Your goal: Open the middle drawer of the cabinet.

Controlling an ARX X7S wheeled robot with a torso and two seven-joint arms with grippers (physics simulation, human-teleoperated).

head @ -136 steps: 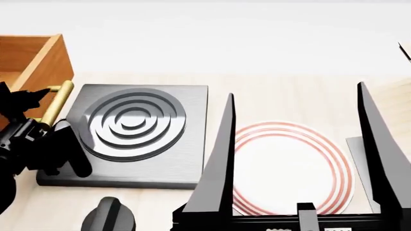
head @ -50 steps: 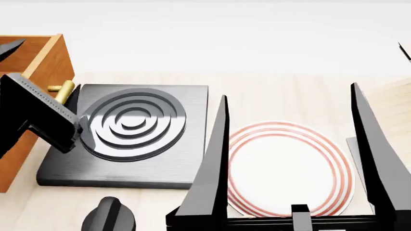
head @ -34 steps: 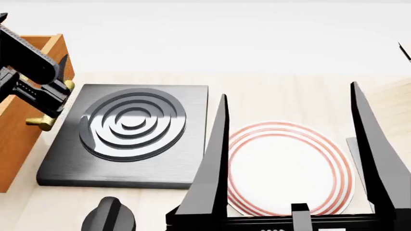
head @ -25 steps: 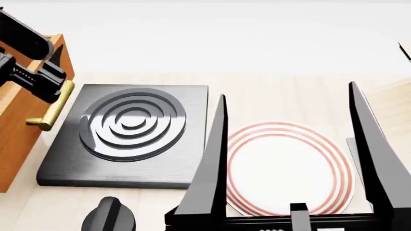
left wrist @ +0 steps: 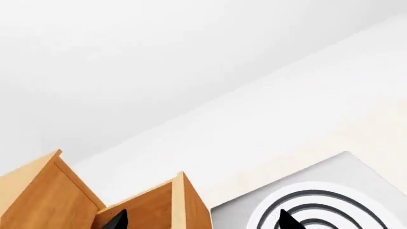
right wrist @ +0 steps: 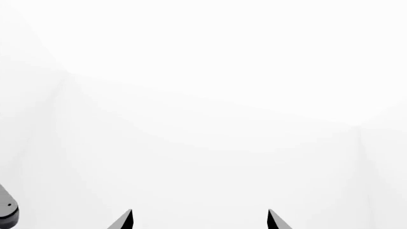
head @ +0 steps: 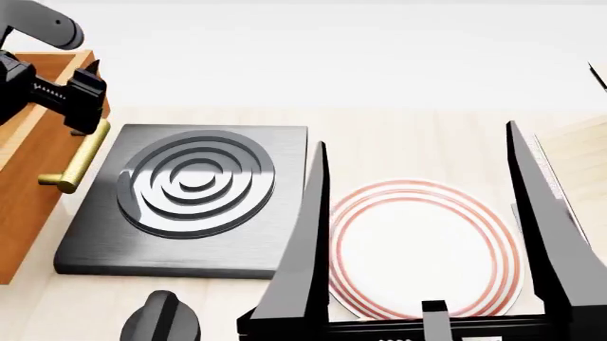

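Over at the head view's left edge, the middle drawer (head: 28, 177) pulled out from the cabinet (left wrist: 38, 191), orange-brown front facing the stove plate, brass bar handle (head: 76, 158) running slantwise across it. Left gripper (head: 81, 89) up above the handle's far end, near the drawer's top rim, black fingers parted and closed on nothing; handle bare along most of its length. From the left wrist view, just two dark fingertips (left wrist: 117, 220) poking in, set wide apart, one over the drawer's wooden wall, the other over the ringed burner (left wrist: 324, 210).

Just beside the drawer, a dark grey square hob (head: 190, 199) with concentric raised rings, flat on the pale wooden tabletop (head: 417, 142). Next to that, a white plate (head: 422, 245) with red rings round the rim. A black knob-like piece (head: 161, 318) near the bottom edge, ahead of the hob.

Right gripper (head: 427, 284) big in the foreground, two long black fingers spread wide, straddling the plate in view and clasping nothing. Right wrist view nearly all white wall, only two fingertips (right wrist: 124, 220) showing, well apart.
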